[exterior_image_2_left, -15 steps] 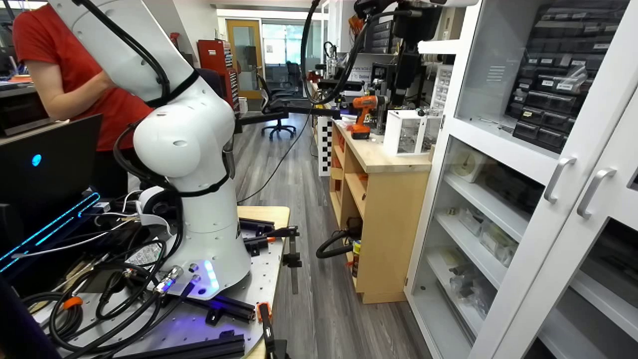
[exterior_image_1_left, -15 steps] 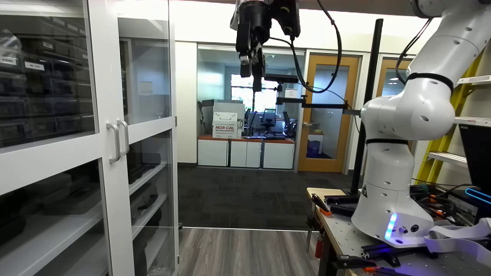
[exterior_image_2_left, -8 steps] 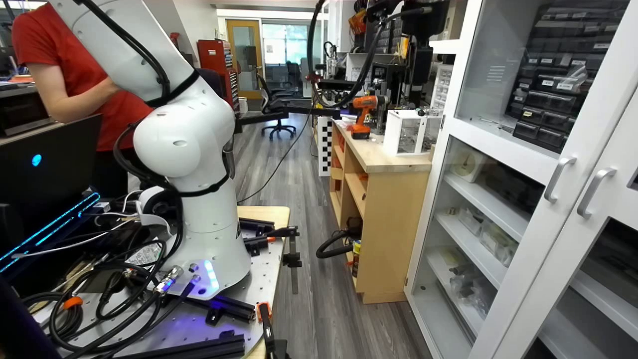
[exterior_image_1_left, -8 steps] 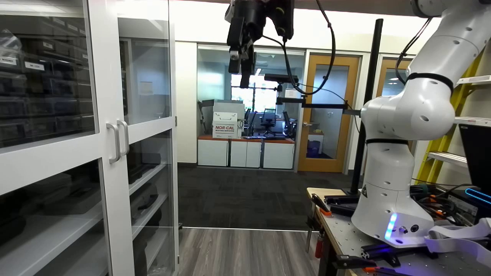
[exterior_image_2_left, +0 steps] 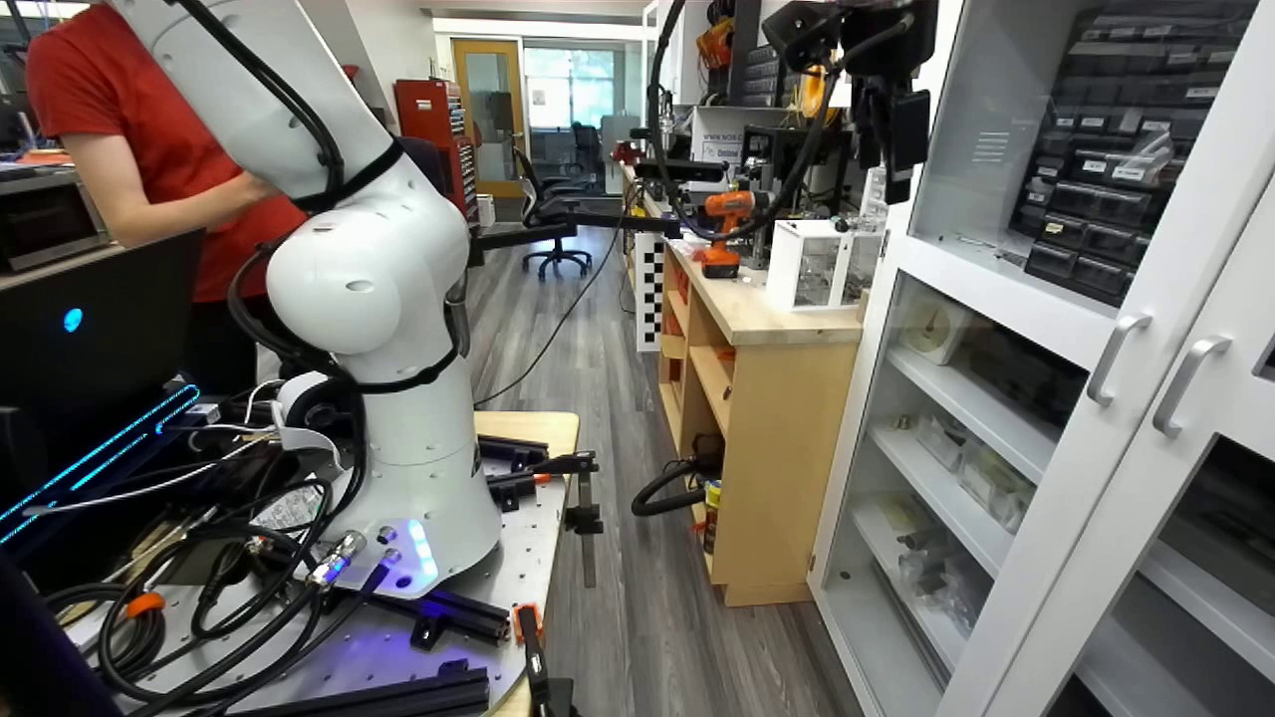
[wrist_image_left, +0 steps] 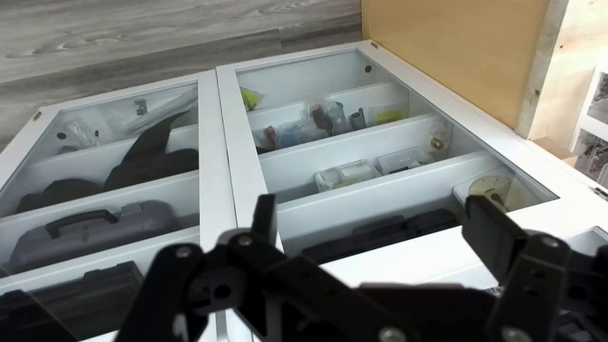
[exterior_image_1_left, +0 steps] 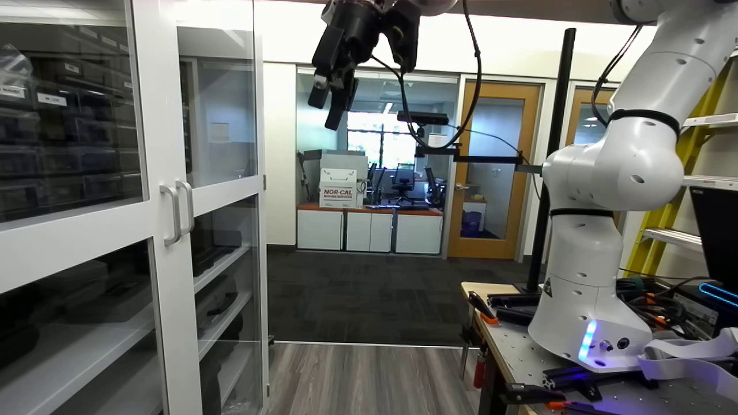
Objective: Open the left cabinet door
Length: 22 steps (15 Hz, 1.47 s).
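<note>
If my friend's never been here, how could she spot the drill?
In an exterior view, find the white cabinet, then the wooden bench beside it. On that bench, left of a white box, stands the drill, its bright orange body unlike that box.

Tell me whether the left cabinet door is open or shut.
Shut. In the wrist view, the left cabinet door sits flush with the neighbouring door, their edges nearly meeting.

White window glare, pale reflections on cabinet glass, tool in soft focus.
</note>
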Tool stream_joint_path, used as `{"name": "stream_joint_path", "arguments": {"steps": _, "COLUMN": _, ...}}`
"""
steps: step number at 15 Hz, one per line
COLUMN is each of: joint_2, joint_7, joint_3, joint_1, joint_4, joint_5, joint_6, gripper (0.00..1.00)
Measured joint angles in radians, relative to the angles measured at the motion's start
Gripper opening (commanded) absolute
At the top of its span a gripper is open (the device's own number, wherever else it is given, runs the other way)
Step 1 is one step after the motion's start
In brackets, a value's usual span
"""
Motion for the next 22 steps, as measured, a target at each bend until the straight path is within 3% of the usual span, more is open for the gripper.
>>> {"name": "stream_joint_path", "arguments": {"steps": 9, "joint_2": 0.135, "joint_7": -0.046, "joint_3": 0.004, "joint_1": 0.008, "joint_4": 0.0, "joint_5": -0.071, "joint_6": 0.267, "gripper": 1.0}}
{"name": "stream_joint_path", "arguments": {"steps": 22, "joint_2": 0.162, "joint_7": -0.036, "joint_3": 0.005, "joint_1": 0.009, "joint_4": 0.002, "joint_5": -0.119, "joint_6": 0.304, "gripper": 1.0}}
